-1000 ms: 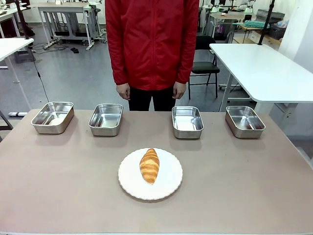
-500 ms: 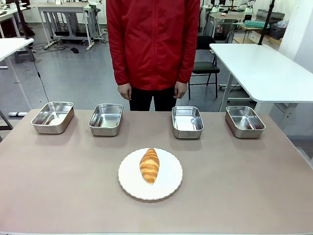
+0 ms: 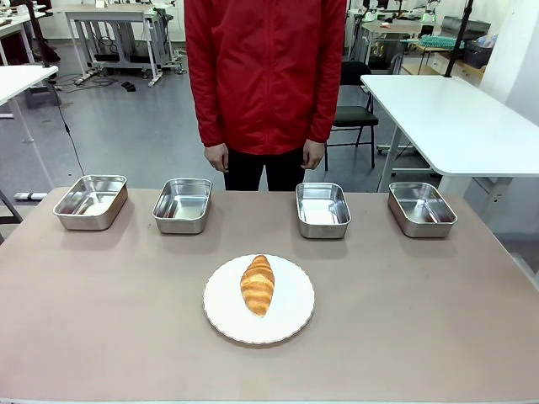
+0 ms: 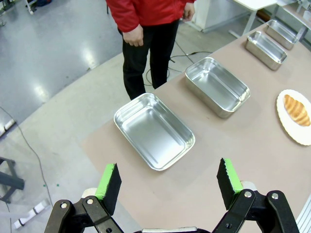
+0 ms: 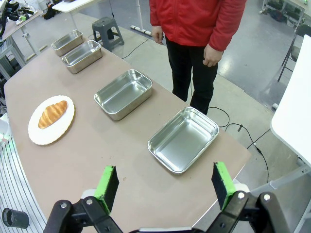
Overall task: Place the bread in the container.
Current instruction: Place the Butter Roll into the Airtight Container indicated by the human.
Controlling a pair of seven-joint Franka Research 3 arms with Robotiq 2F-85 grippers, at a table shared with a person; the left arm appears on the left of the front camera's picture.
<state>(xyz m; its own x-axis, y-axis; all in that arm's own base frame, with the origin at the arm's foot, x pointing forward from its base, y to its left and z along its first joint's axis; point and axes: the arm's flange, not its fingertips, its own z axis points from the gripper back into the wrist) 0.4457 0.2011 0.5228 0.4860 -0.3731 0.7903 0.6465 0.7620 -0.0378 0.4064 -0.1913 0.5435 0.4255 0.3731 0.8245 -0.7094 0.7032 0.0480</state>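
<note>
The bread [image 3: 258, 285], a golden-brown croissant, lies on a round white plate [image 3: 295, 316] at the table's middle front. Four alike steel containers stand in a row behind it: far left [image 3: 91, 202], inner left [image 3: 183, 204], inner right [image 3: 322, 209], far right [image 3: 421, 208]. All look empty. My left gripper [image 4: 167, 167] hangs open high, short of the far-left container [image 4: 154, 131], with the bread [image 4: 297, 109] off to one side. Short of the far-right container [image 5: 183, 139] my right gripper [image 5: 164, 167] is open too, far from the bread [image 5: 52, 113].
A person in a red jacket [image 3: 265, 76] stands at the far edge behind the row, hands [image 3: 216, 156] hanging at the sides. White tables [image 3: 455, 118] and a chair [image 3: 352, 109] stand beyond on the grey floor.
The person has shifted slightly to the right. Nothing on the table has moved.
</note>
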